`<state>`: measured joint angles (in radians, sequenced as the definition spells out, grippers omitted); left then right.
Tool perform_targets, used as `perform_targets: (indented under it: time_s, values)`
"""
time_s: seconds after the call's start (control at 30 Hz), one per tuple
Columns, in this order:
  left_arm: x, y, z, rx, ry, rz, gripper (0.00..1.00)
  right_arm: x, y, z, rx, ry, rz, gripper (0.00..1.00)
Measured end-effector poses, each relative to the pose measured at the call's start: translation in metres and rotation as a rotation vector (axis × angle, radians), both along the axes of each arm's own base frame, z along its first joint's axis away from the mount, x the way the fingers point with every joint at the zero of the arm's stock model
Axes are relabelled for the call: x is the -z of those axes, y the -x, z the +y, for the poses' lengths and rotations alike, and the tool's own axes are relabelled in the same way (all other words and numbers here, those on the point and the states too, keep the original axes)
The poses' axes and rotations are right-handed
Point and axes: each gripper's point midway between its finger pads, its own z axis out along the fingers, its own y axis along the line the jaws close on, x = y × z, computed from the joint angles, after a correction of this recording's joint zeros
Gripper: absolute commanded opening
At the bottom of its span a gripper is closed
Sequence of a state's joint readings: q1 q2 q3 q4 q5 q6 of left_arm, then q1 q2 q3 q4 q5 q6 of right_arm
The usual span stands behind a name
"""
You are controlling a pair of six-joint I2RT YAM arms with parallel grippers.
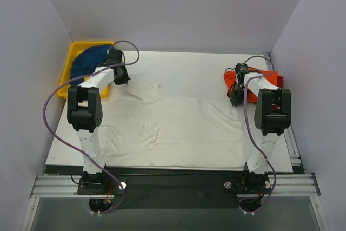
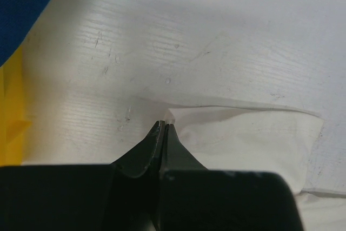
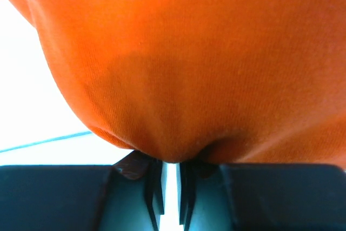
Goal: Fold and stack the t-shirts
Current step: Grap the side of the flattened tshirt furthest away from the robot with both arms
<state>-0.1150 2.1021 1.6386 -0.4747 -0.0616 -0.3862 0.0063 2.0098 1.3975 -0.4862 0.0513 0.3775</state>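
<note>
A large off-white t-shirt (image 1: 178,128) lies spread flat across the table. My left gripper (image 1: 120,77) is at its far left sleeve. In the left wrist view that gripper (image 2: 165,124) is shut, pinching a corner of the off-white t-shirt (image 2: 243,133). An orange-red t-shirt (image 1: 270,77) lies bunched at the far right. My right gripper (image 1: 235,94) is at its near left edge. In the right wrist view the orange-red t-shirt (image 3: 189,52) fills the picture and puckers into the right gripper (image 3: 172,160), whose jaws stand close together on the cloth, their tips hidden.
A yellow bin (image 1: 67,74) at the far left holds a dark blue t-shirt (image 1: 89,60), just beyond my left gripper. Its yellow wall (image 2: 11,123) and the blue cloth (image 2: 21,4) show at the left of the left wrist view. White walls enclose the table.
</note>
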Motion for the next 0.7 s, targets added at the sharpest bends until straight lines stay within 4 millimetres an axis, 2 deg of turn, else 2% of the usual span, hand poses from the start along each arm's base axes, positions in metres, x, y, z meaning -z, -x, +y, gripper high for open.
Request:
perform_targets:
  time_s: [0.3, 0.43, 0.57, 0.7]
  values:
    - [-0.003, -0.002, -0.004, 0.010, 0.012, -0.008, 0.00, 0.000, 0.001, 0.000, -0.005, 0.000, -0.008, 0.06]
    - [-0.005, -0.003, -0.006, 0.014, 0.016, -0.012, 0.00, -0.002, 0.009, 0.001, -0.003, -0.007, -0.008, 0.03]
    - [-0.005, -0.003, -0.008, 0.019, 0.022, -0.012, 0.00, -0.011, 0.015, 0.003, 0.002, -0.018, -0.017, 0.03]
    - [-0.009, -0.005, -0.012, 0.028, 0.033, -0.020, 0.00, -0.026, 0.013, 0.006, 0.005, -0.036, -0.056, 0.02]
